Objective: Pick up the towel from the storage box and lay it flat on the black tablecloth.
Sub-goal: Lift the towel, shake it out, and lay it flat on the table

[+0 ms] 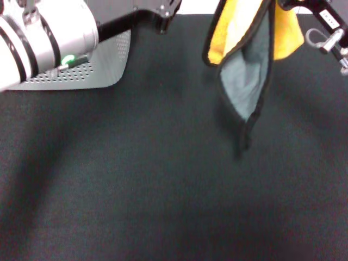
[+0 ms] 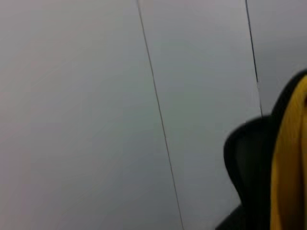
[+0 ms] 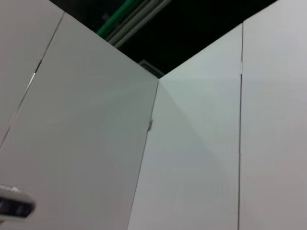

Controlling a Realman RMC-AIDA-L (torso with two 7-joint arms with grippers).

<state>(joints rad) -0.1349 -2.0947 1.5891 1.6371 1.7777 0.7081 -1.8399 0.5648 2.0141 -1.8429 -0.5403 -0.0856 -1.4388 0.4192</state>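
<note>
Head view: hanging folded above the black tablecloth [image 1: 163, 190], towel [image 1: 247, 70] dangling by the right gripper; grip unclear. Storage box [image 1: 103, 70] sitting far-left.

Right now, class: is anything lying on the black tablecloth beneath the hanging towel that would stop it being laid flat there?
Nothing visible does. The towel hangs above the black tablecloth, which shows bare beneath and in front of it. The storage box sits well off to the left, under the left arm.
</note>
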